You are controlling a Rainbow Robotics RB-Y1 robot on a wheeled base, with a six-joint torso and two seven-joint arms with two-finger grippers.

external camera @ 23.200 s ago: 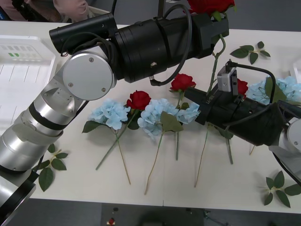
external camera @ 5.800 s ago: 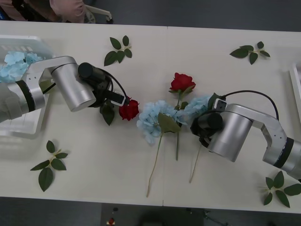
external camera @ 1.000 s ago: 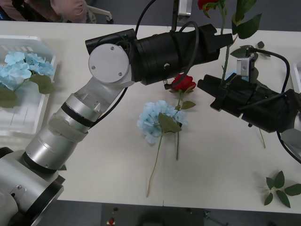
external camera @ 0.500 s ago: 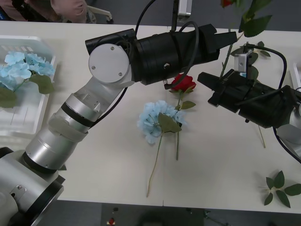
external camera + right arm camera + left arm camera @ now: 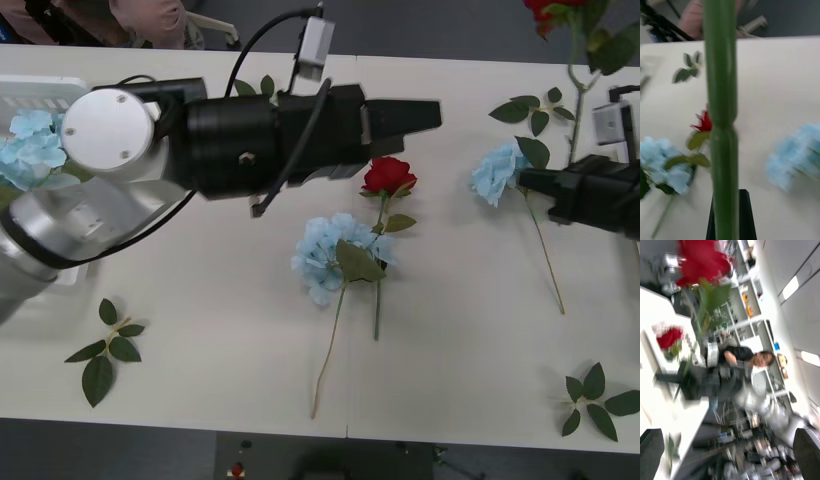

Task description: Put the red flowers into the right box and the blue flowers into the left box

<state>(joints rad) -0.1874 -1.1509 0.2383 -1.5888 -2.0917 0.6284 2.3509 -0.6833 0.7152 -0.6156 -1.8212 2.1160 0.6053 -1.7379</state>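
My right gripper (image 5: 540, 183) at the right edge is shut on the green stem (image 5: 722, 112) of a red flower, whose head (image 5: 552, 8) stands high at the top right. My left gripper (image 5: 428, 114) hovers open over the table's middle, nothing between its fingers (image 5: 651, 450). One red flower (image 5: 388, 175) and a blue flower (image 5: 335, 255) lie mid-table. Another blue flower (image 5: 497, 172) lies just left of the right gripper. The left box (image 5: 40, 90) holds blue flowers (image 5: 30, 140). The right box is out of the front view.
Green leaf sprigs lie at the near left (image 5: 105, 350), the near right (image 5: 595, 400), the far right (image 5: 530, 110) and behind the left arm (image 5: 262, 88). The left forearm (image 5: 250, 145) spans the table's left half.
The left arm has drawn back to the left, away from the held flower. The right arm has carried the red flower to the right, uncovering a blue flower on the table.
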